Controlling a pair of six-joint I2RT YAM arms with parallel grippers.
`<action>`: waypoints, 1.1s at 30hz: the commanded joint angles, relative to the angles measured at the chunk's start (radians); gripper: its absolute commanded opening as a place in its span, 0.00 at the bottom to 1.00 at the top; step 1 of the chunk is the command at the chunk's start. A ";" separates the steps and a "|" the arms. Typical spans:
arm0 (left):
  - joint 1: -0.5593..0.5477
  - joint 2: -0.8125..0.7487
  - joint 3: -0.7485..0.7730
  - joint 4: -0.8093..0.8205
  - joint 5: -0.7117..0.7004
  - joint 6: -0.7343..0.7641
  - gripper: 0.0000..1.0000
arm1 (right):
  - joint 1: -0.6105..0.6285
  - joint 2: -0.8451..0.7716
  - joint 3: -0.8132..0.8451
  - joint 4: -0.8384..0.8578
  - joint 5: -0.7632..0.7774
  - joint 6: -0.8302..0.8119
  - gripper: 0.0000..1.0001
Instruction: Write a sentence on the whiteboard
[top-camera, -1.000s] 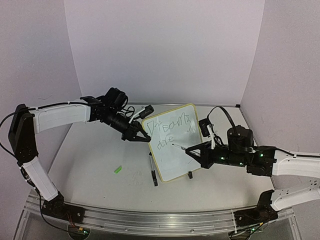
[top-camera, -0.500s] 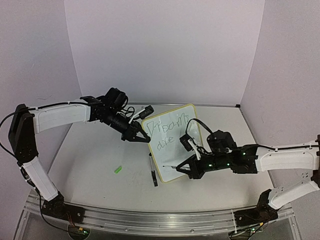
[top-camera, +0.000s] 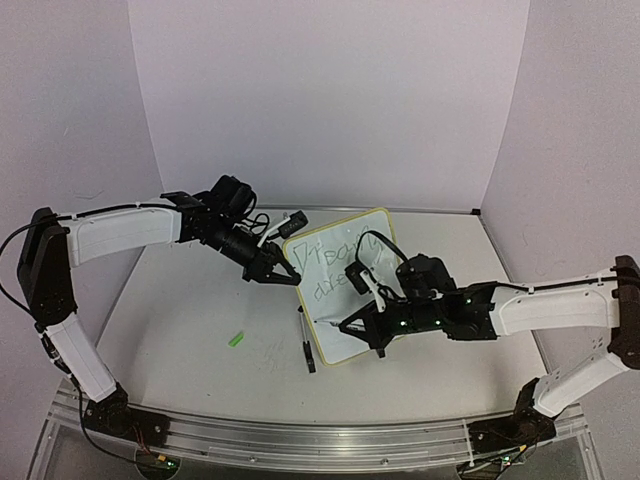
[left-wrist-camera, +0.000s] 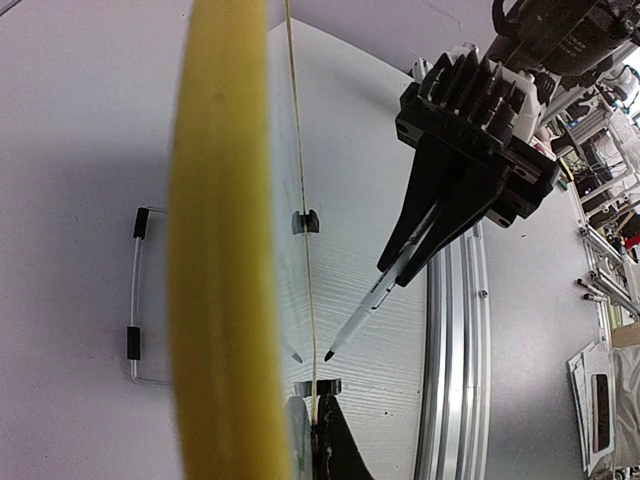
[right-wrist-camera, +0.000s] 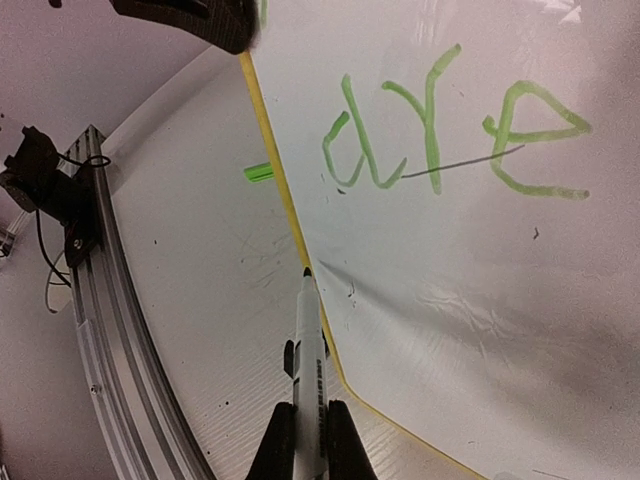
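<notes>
Right gripper: clamped on thin white marker, tip at yellow-framed whiteboard left edge.
Left gripper: shut on that edge.
Your move: shift inward under green sentence, press lightly.

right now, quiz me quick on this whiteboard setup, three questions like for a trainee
1. True or false: the marker in the right fingers has its tip pressed on the word "are".
2. Which fingers grip the whiteboard at its yellow edge? A left fingers; B right fingers; C neither.
3. Fill in: the green writing stops after the word ____.
Key: 1 false, the tip sits lower, by the frame. 2 A. 3 "are".
</notes>
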 joint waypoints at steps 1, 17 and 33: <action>-0.015 0.028 0.003 -0.081 -0.065 0.045 0.00 | 0.005 0.016 0.043 0.034 0.081 0.001 0.00; -0.015 0.023 0.003 -0.081 -0.062 0.045 0.00 | 0.005 0.023 -0.080 0.032 0.078 0.082 0.00; -0.015 0.025 0.003 -0.080 -0.062 0.045 0.00 | 0.005 -0.073 -0.054 0.119 -0.021 0.078 0.00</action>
